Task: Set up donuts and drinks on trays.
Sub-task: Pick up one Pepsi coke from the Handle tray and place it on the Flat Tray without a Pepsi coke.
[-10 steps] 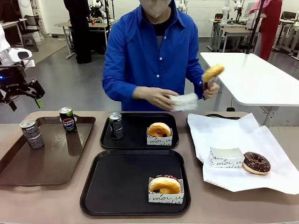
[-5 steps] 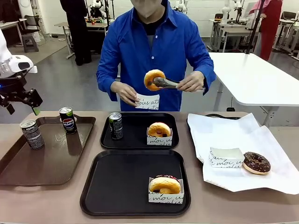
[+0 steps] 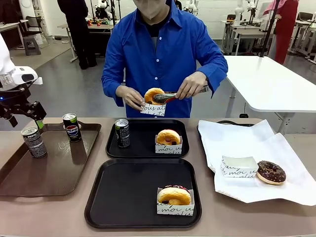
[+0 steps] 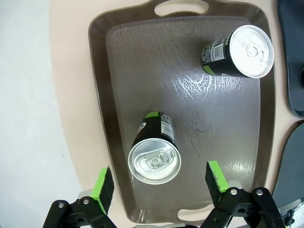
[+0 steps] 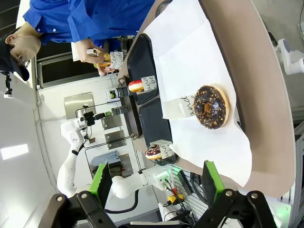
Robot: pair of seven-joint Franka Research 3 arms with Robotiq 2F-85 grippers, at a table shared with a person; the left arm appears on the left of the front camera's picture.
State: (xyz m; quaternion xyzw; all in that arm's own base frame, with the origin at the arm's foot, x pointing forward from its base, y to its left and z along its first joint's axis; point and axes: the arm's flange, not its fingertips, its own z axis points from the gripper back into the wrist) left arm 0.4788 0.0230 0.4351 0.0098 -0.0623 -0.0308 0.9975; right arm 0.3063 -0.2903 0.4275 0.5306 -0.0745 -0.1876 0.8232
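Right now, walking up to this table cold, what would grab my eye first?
The person in the blue shirt at the far side, using tongs to lower a glazed donut into a paper sleeve held in the other hand. Next, the left gripper, open, hovers over a black can standing on the brown tray at the left. On the right, a chocolate donut lies on white paper.

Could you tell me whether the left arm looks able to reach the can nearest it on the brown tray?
Probably yes: the left gripper hangs open just above that can, pads straddling its top in the wrist view, nothing between them. The other can stands apart on the brown tray.
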